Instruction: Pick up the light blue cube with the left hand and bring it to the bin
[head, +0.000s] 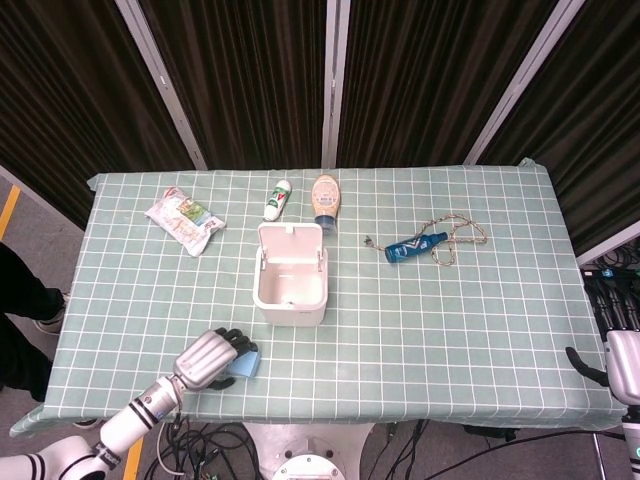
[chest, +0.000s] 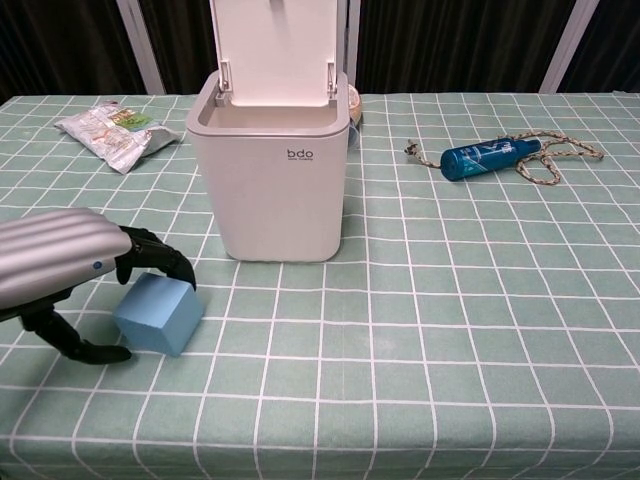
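Note:
The light blue cube (chest: 160, 312) rests on the checked tablecloth near the front left edge, in front and to the left of the white bin (chest: 270, 170), whose lid stands up. My left hand (chest: 70, 270) covers the cube from the left. Its dark fingers (chest: 165, 262) curl over the cube's far top edge, and the thumb (chest: 85, 350) lies low beside the near left face. From the head view the left hand (head: 212, 358) hides part of the cube (head: 247, 365), and the bin (head: 291, 275) is behind it. My right hand (head: 615, 340) hangs open off the table's right edge.
A snack bag (chest: 115, 128) lies at the back left. A blue bottle (chest: 490, 156) tied to a rope lies to the right of the bin. A sauce bottle (head: 325, 198) and a small white bottle (head: 278, 200) stand behind the bin. A person's leg (head: 20, 290) shows at the left.

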